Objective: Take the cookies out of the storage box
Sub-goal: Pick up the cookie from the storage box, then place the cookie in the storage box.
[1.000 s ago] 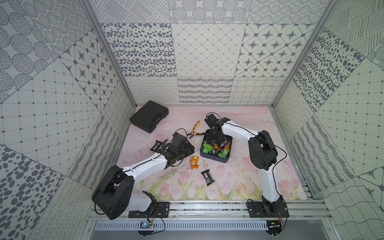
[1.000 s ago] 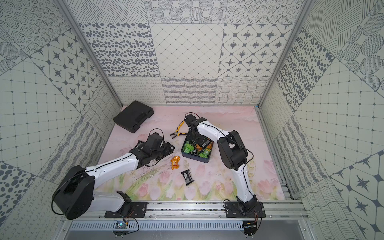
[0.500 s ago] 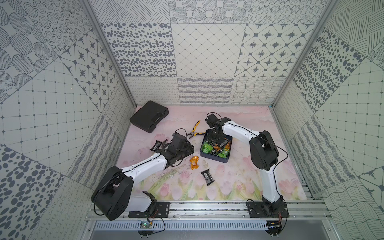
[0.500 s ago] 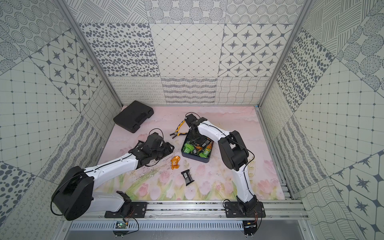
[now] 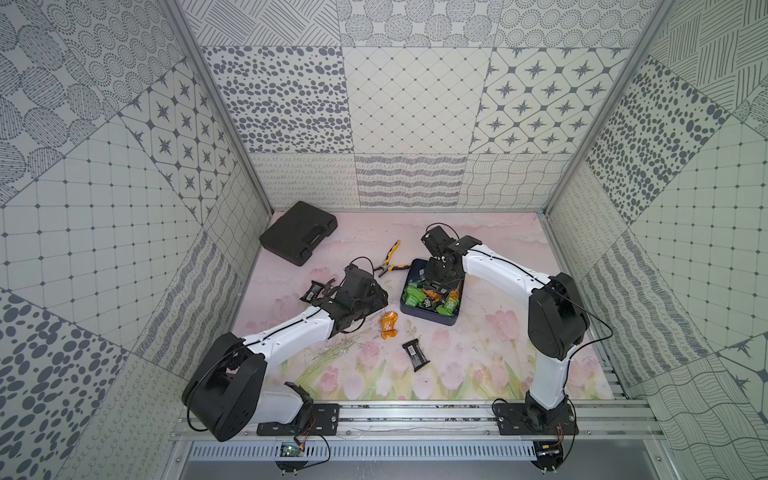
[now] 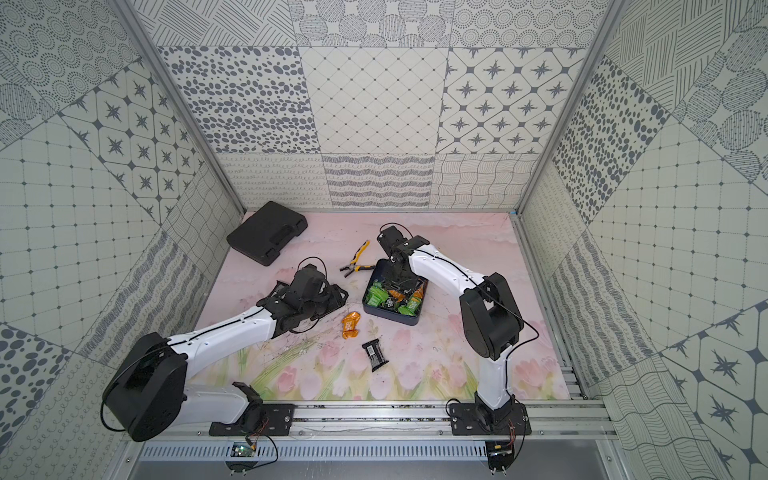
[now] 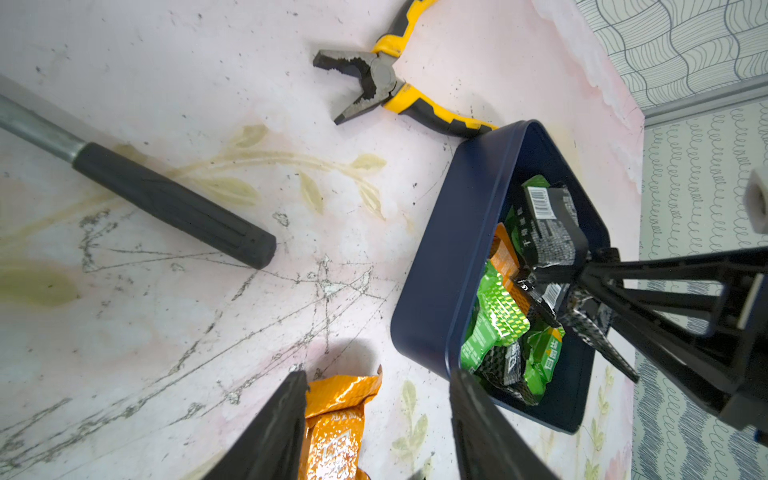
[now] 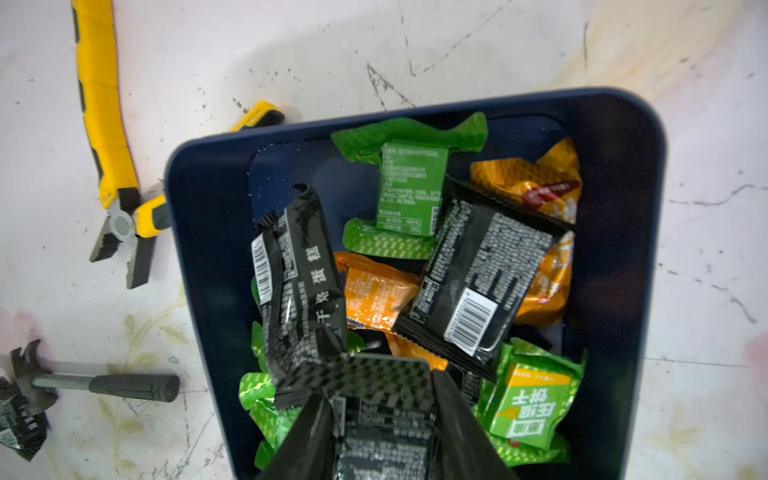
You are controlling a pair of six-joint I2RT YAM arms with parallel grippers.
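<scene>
Emptying has barely begun: out on the pink floral counter (image 5: pixel 478 365) lie three crinkly foil cookies, an orange packet (image 5: pixel 389 326), a black packet (image 5: pixel 415 355) and a second black packet (image 5: pixel 312 290). Roughly ten remain in the shallow navy-blue storage box (image 8: pixel 615 249), where the right claw (image 8: pixel 378 386) clamps a third black packet (image 8: pixel 386 440); the left claw (image 7: pixel 378 376) gapes empty.

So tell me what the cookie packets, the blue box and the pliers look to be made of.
Cookies: thin metallised foil or plastic film, glossy; crinkled, with crimped ends and bright glints.
Storage box: probably painted tin or moulded plastic, satin navy; smooth, rounded corners, soft sheen.
Pliers: dull grey steel head; yellow-and-black grips look like rubbery plastic.
</scene>
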